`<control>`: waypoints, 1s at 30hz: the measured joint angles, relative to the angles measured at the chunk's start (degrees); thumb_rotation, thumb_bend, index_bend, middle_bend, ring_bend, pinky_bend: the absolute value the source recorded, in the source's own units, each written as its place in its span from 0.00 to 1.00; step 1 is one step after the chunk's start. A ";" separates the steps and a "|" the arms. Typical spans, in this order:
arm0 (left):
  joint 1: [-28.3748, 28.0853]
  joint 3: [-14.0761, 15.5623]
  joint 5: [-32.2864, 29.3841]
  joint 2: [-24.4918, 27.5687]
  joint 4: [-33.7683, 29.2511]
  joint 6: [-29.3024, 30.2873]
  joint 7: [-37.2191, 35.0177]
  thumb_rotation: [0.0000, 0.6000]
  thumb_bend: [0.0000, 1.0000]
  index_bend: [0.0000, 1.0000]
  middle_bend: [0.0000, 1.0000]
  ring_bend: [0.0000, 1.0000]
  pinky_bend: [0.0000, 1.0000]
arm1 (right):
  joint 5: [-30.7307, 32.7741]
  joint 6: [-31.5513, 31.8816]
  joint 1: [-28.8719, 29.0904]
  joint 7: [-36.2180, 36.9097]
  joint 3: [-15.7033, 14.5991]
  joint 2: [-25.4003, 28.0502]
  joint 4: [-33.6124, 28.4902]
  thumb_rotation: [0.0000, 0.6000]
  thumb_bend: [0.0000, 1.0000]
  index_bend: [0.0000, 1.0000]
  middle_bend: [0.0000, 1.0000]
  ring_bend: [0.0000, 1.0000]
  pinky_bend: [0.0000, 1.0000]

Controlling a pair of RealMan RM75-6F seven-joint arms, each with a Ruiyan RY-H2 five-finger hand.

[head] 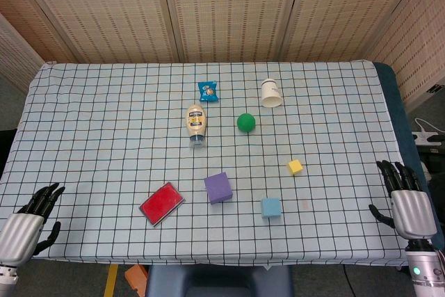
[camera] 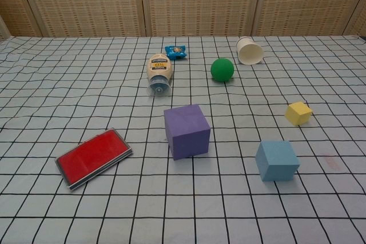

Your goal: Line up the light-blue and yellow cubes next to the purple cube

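Hands, left and right, open, empty, absent from chest view.

Print on the small blue snack packet is too small to read; the frame edge crops the left hand.

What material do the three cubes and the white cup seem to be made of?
The purple cube, light-blue cube and yellow cube look like foam or soft plastic: matte faces without glare and slightly rounded edges. The look leaves this open. The white cup, lying on its side, seems to be paper: thin wall, dull white surface, small printed marks.
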 measured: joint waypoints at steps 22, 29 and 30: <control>0.88 -0.03 2.68 -2.38 2.91 3.39 -0.15 1.00 0.51 0.06 0.01 0.05 0.40 | -1.88 0.61 0.04 -4.60 -1.04 -1.01 0.13 1.00 0.11 0.22 0.51 0.42 0.59; 1.39 -1.88 1.90 -5.49 5.09 5.86 4.01 1.00 0.52 0.06 0.03 0.05 0.40 | -0.44 -3.64 1.66 -5.89 -1.21 -0.65 -1.26 1.00 0.10 0.25 0.58 0.49 0.65; 1.47 -1.97 1.67 -5.95 5.31 5.92 4.19 1.00 0.52 0.06 0.03 0.05 0.40 | -0.22 -4.53 2.16 -6.10 -1.18 -0.70 -1.47 1.00 0.10 0.25 0.59 0.50 0.66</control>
